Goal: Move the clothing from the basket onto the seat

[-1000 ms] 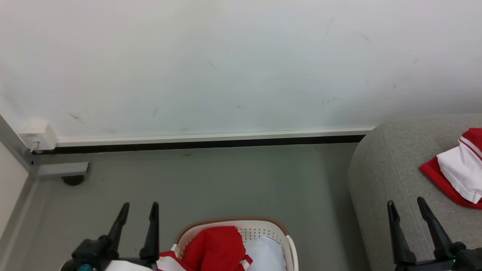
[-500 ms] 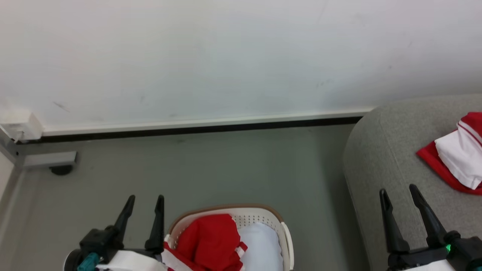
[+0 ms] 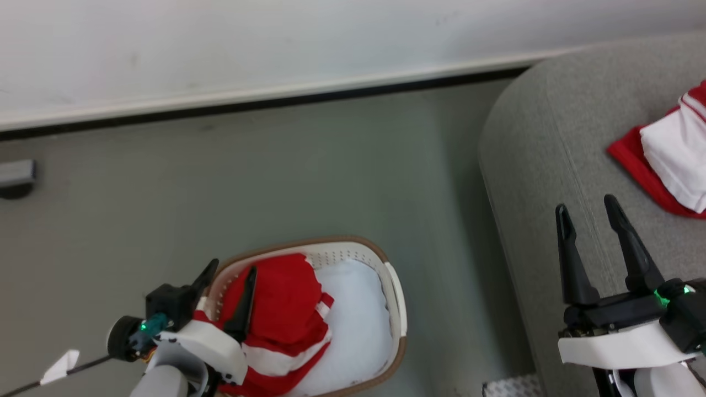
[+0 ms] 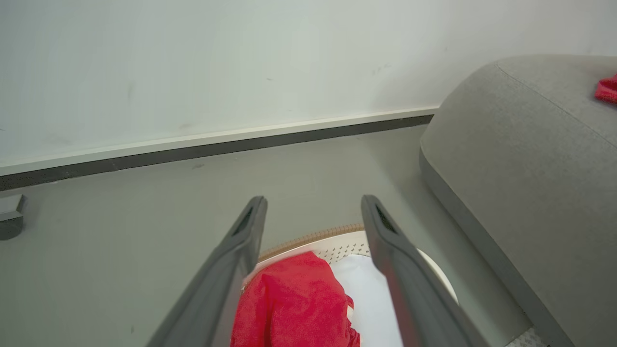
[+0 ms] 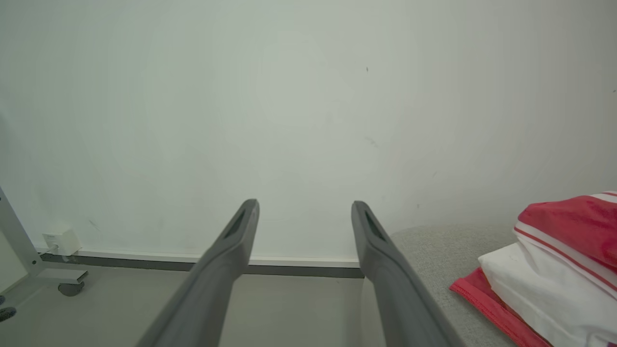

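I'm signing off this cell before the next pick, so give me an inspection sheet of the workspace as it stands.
Surface: grey floor, with the basket standing on it beside the seat.
Job's things: red garment in the basket; second red-and-white garment on the seat.
Clutter: pale cushion in the basket beside the red garment.
Grippers: left gripper open above the basket, holding nothing; right gripper open over the seat, holding nothing.
Cables: thin dark strand with a white tag by the left arm; cannot tell what it is.
Surroundings: white wall, dark baseboard, grey bracket at the left edge.
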### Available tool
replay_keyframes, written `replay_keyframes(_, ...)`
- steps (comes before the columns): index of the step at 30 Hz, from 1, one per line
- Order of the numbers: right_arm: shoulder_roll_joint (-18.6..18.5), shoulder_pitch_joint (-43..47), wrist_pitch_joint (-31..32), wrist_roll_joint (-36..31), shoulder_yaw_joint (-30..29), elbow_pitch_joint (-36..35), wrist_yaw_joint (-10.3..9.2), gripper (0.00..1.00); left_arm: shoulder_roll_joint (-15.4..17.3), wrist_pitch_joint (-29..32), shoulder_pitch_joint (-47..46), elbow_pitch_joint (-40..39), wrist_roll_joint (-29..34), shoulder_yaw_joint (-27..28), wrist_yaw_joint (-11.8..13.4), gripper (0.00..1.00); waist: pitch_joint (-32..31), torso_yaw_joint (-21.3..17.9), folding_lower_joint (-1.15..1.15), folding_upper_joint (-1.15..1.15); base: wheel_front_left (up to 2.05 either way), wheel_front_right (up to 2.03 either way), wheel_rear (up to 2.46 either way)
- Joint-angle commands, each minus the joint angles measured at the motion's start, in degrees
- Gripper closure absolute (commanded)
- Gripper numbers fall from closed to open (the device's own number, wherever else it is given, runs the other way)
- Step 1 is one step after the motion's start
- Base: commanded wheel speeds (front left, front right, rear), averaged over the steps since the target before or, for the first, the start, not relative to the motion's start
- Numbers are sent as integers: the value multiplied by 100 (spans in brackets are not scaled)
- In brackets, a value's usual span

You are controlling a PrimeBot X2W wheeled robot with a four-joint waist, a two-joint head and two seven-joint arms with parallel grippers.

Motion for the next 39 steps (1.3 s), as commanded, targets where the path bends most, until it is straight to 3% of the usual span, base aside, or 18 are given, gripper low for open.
replay_keyframes(1,33,-131,3,-18,-35,-56,-13,0,104,-3,-178,238,-109,-106,11,0,473,-294,-2,0,0,0,0)
replay_keyframes(15,241,-831,3,-169,89,-473,-14,0,547,17,-1654,2560,-580,-1468,11,0,1758,-1055,-2,0,0,0,0)
replay_keyframes(22,247,-1036,3,-3,130,-813,-14,0,638,482,-2260,3262,-1035,-2189,11,0,2315,-1342,-2,0,0,0,0)
replay_keyframes(37,245,-1194,3,303,253,-1136,-13,0,960,1254,-3023,4105,-1154,-2577,19,0,2964,-1702,-2,0,0,0,0)
replay_keyframes(38,245,-1195,3,309,253,-1134,-13,0,969,1239,-3024,4117,-1171,-2582,18,6,2977,-1712,-2,0,0,0,0)
replay_keyframes(39,245,-1192,3,325,256,-1134,-13,0,979,1206,-3025,4126,-1183,-2592,17,50,2989,-1721,-2,0,0,0,0)
